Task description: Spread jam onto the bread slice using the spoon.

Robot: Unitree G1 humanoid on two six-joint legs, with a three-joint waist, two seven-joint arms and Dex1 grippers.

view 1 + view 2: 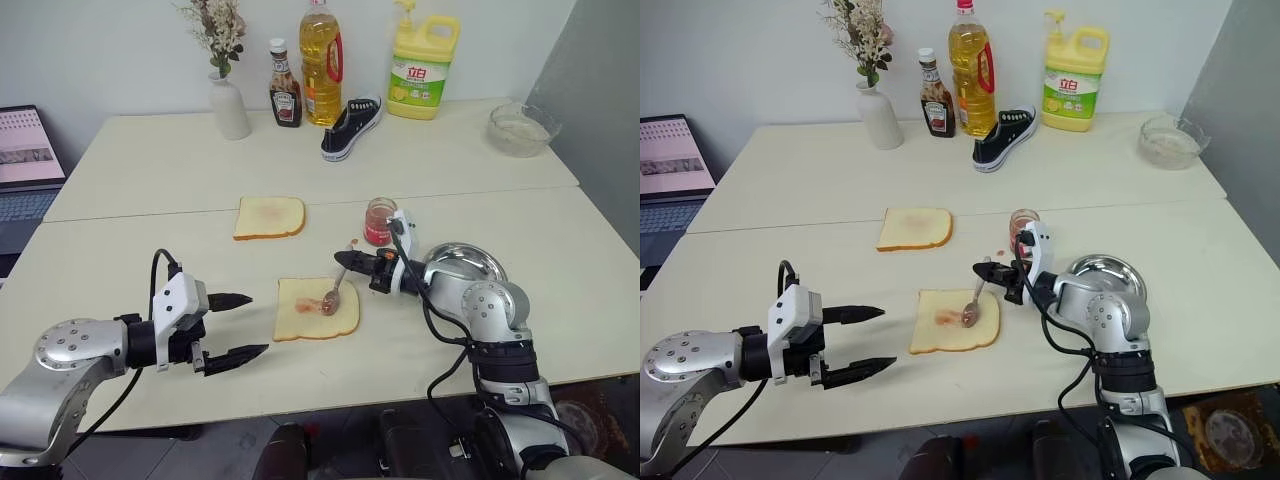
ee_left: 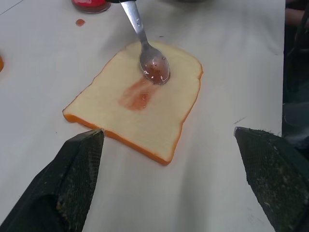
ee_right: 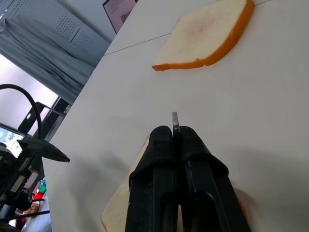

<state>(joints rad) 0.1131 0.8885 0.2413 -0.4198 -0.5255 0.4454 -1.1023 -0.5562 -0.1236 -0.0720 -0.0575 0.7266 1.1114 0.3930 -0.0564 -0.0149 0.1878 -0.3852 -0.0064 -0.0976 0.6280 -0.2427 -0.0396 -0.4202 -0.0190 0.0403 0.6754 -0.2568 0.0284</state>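
Observation:
The bread slice [image 1: 300, 322] lies flat near the table's front, with a short red jam smear [image 2: 137, 95] at its middle. The spoon [image 1: 335, 292] slants down onto it, and its jam-coated bowl [image 2: 155, 69] rests on the slice. My right gripper [image 1: 342, 260] is shut on the spoon's handle, just beyond the slice's far right corner. The jam [image 1: 379, 222] fills a small clear jar standing right behind that gripper. My left gripper [image 1: 256, 323] hovers open to the left of the slice, pointing at it with nothing between its fingers [image 2: 72, 183].
A round steel dish [image 1: 466, 262] sits right of the jar. A second, browner slice [image 1: 268, 216] lies farther back. Along the far edge stand a vase [image 1: 229, 105], ketchup bottle [image 1: 285, 97], oil bottle [image 1: 320, 62], shoe [image 1: 352, 127], detergent jug [image 1: 424, 70] and glass bowl [image 1: 520, 128].

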